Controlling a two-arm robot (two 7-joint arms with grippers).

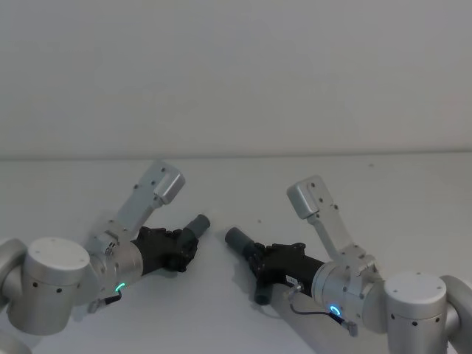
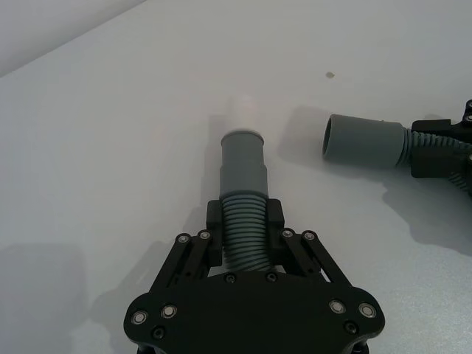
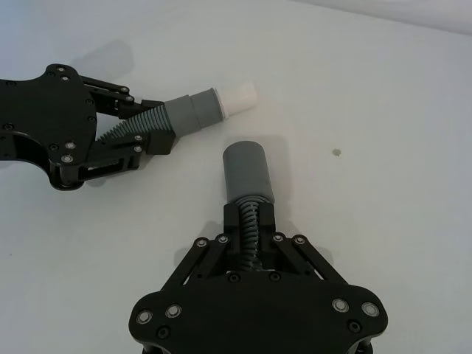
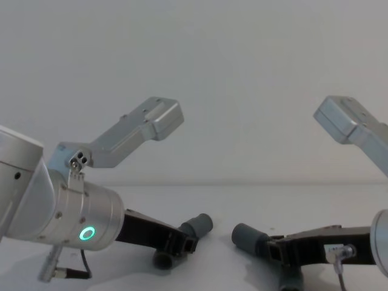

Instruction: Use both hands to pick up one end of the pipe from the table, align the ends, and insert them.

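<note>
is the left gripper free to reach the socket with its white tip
Probably yes: only bare table lies between the left gripper's white tip and the right gripper's socket, but they are not yet in line.

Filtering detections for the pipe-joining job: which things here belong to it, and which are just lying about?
Job:
left gripper, shut on white-tipped pipe piece
right gripper, shut on socket-ended pipe piece
table

Lying about:
small dark speck on the table

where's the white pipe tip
White tip sits left of centre, on the grey ribbed pipe in the black left gripper, beside the right gripper's grey socket.
</note>
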